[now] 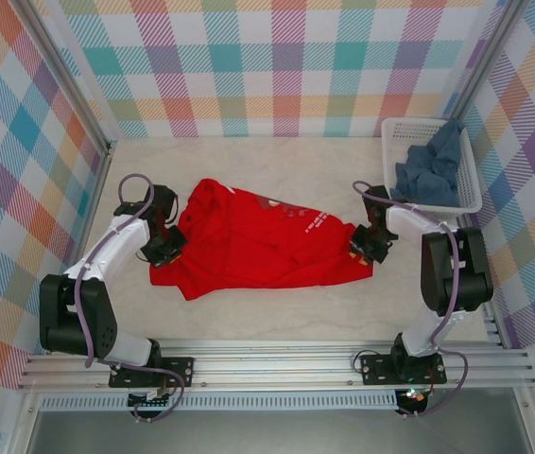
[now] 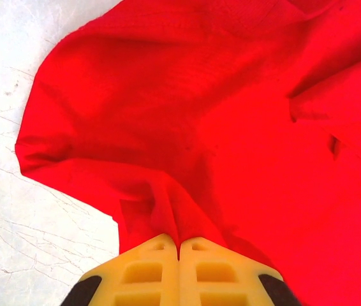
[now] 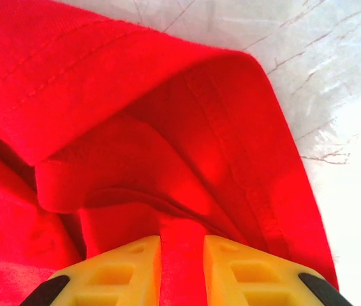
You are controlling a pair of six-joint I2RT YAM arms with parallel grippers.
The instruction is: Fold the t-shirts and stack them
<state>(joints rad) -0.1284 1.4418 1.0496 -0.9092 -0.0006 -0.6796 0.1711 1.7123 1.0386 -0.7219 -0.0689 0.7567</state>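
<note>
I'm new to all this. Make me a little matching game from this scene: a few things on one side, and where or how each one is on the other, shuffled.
Things:
1. red t-shirt
2. blue-grey t-shirt
3. white basket
4. left hand

Places or states:
A. at the far right corner of the table
B. bunched up inside the basket
C. shut on the red t-shirt's edge
D. lying rumpled in the middle of the table

Pairs: 1-D, 2-B, 3-A, 4-C.

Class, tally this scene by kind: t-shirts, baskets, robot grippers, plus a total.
T-shirts: 2, the red cloth t-shirt and the blue-grey cloth t-shirt
Baskets: 1, the white plastic lattice basket
Grippers: 2, the left gripper and right gripper
Total: 5
</note>
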